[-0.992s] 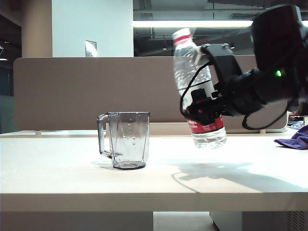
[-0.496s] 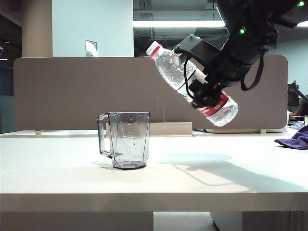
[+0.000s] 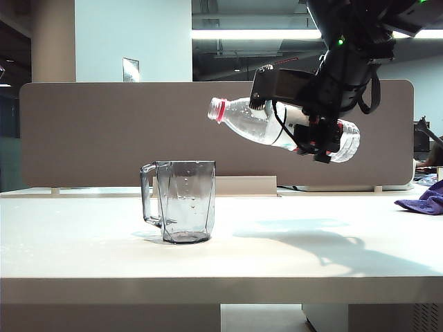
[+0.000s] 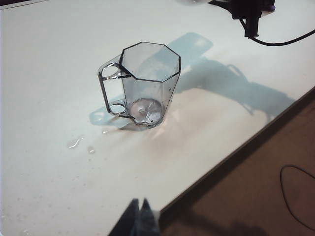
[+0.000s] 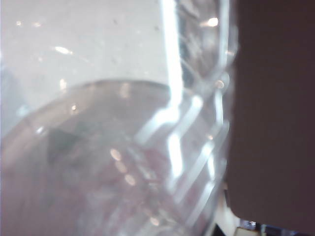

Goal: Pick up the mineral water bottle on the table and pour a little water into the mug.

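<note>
Mineral water bottle (image 3: 277, 128): in the air above the table, right of the mug and higher than its rim; it lies nearly level, the open mouth with its red neck ring pointing left and tipped a little up, the base lower and to the right.
Right pincer (image 3: 313, 135): clamped on the mineral water bottle around its lower body near the label, high on the right of the scene; the right wrist view is filled by the clear ribbed plastic.
Left pincer (image 4: 139, 219): only the dark fingertips show, drawn close together, hovering over the near table edge, well apart from the mug and holding nothing.
Mug (image 3: 181, 201): upright on the table left of centre, handle to the left; a thin film of wet seems to sit in its bottom, though it is hard to be sure.
Table (image 3: 311, 263): white; a few water drops lie just beside the mug in the left wrist view.
Purple cloth (image 3: 423, 200): far right edge, well away from the work.
Mouth and mug: the mouth appears to sit right of the rim, not yet over the opening; no stream shows.
Handling, as a judgement: thin plastic that dents under squeeze, and with no cap a hard squeeze could push water out; smooth, so a mid-body hold suits it. Water shifts towards the neck as it tips, so flow may start suddenly. The mug looks light and easy to knock.
</note>
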Robot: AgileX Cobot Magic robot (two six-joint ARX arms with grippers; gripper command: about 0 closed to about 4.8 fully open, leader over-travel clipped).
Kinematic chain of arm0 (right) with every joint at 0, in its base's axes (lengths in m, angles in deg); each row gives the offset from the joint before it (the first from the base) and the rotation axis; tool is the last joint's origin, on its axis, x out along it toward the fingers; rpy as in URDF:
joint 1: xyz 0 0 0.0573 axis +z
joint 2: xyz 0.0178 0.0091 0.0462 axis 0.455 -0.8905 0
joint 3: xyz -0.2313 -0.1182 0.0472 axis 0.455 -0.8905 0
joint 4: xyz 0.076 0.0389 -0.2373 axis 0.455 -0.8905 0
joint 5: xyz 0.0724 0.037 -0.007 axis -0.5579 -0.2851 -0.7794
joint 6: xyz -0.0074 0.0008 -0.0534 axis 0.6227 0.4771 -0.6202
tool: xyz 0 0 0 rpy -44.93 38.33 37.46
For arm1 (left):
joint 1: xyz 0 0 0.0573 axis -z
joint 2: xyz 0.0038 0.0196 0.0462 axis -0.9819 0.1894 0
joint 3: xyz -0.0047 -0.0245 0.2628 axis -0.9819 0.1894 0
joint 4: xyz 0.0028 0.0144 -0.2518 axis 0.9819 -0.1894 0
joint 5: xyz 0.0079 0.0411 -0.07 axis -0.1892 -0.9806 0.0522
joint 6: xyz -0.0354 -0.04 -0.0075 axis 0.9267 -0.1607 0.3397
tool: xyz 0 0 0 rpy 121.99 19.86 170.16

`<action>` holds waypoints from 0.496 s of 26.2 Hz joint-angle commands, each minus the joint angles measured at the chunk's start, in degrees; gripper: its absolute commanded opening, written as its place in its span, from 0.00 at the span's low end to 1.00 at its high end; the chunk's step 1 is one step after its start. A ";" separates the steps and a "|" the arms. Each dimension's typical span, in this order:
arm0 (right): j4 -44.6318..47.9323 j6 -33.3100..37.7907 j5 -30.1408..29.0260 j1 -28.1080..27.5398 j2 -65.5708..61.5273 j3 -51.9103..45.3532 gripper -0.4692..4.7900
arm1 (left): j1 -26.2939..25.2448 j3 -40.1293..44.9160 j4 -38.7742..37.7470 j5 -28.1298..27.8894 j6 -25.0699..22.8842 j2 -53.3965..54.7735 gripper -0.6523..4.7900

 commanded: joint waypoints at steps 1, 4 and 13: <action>1.81 -4.35 1.11 0.24 0.48 0.46 0.57 | 0.00 -0.09 0.68 0.20 0.35 0.00 0.11; 1.86 -6.80 1.46 0.76 0.55 0.52 0.57 | 0.00 -0.09 0.68 0.20 0.35 0.00 0.11; 5.29 -12.98 1.44 3.89 0.90 0.57 0.57 | 0.00 -0.09 0.68 0.26 0.35 0.00 0.11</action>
